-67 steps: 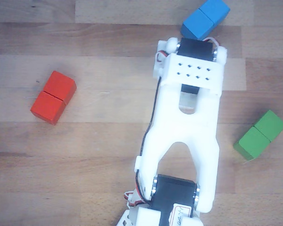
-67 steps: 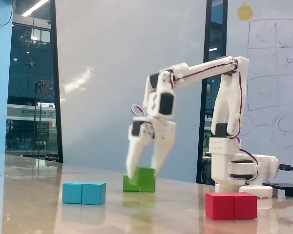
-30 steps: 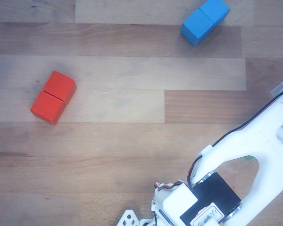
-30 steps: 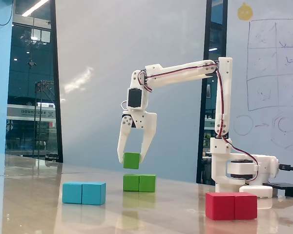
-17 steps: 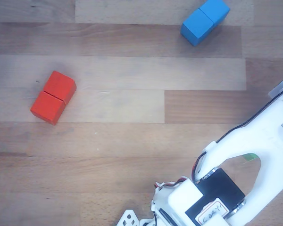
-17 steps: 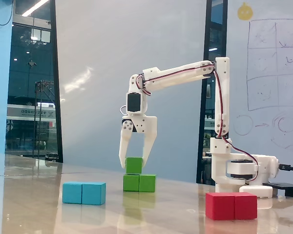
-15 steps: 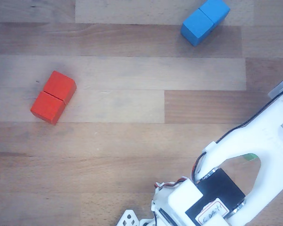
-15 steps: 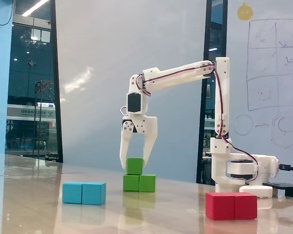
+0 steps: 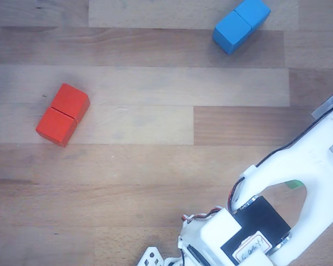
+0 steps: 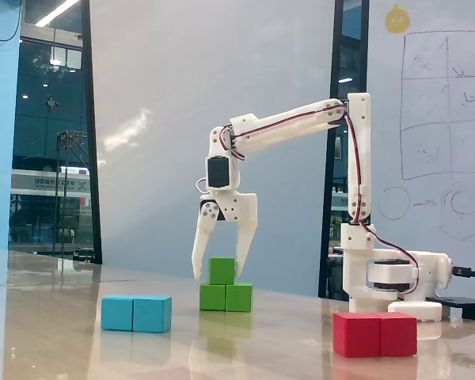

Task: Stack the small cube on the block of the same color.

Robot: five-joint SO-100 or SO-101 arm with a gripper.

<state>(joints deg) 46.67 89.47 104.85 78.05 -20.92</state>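
Small cube [image 10: 221, 270] sits atop green block [image 10: 226, 297], across its seam. Gripper [image 10: 217, 273] spread wide, straddling it. Risk: a fingertip clips the cube on lift-off, toppling it.

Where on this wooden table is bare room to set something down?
Bare wood lies between the red two-cube block and the blue two-cube block. It is crowded lower right, where the white arm covers the green blocks.
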